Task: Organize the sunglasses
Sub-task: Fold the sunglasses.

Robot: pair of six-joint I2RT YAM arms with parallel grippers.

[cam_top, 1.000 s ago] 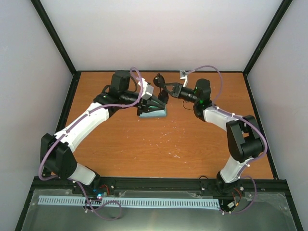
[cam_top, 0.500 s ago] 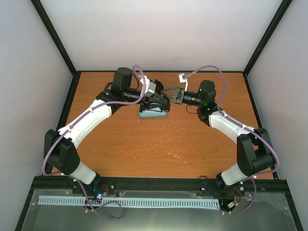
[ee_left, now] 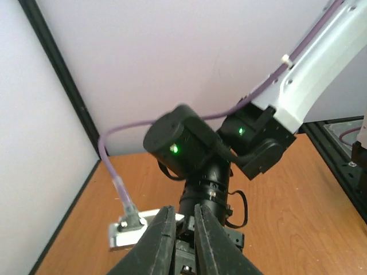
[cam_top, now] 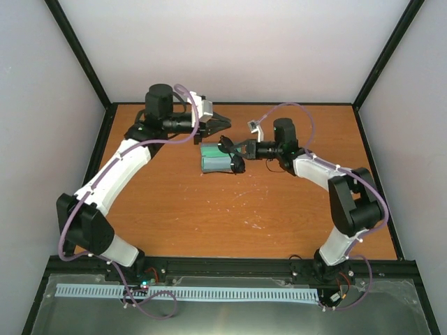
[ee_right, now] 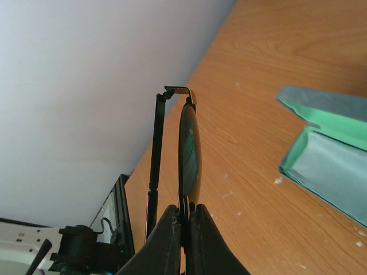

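While right gripper (ee_right: 183, 229) stayed clenched on the sunglasses (ee_right: 188, 150), edge-on beside open case (cam_top: 216, 162), left gripper (ee_left: 182, 235) hung behind, jaws nearly shut, empty; right arm nearer.

one pair of sunglasses (ee_right: 188, 150) — one open case (cam_top: 216, 161) — two arms, one hand each.

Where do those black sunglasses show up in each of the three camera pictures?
Top view: the sunglasses sit just above centre, in the right pincer, at the right end of the green case.
Left wrist view: not in it, as far as I can tell.
Right wrist view: centre, seen edge-on, clamped between the pincer's fingers.
Shared landmark: the green case, at the right edge of the right wrist view.
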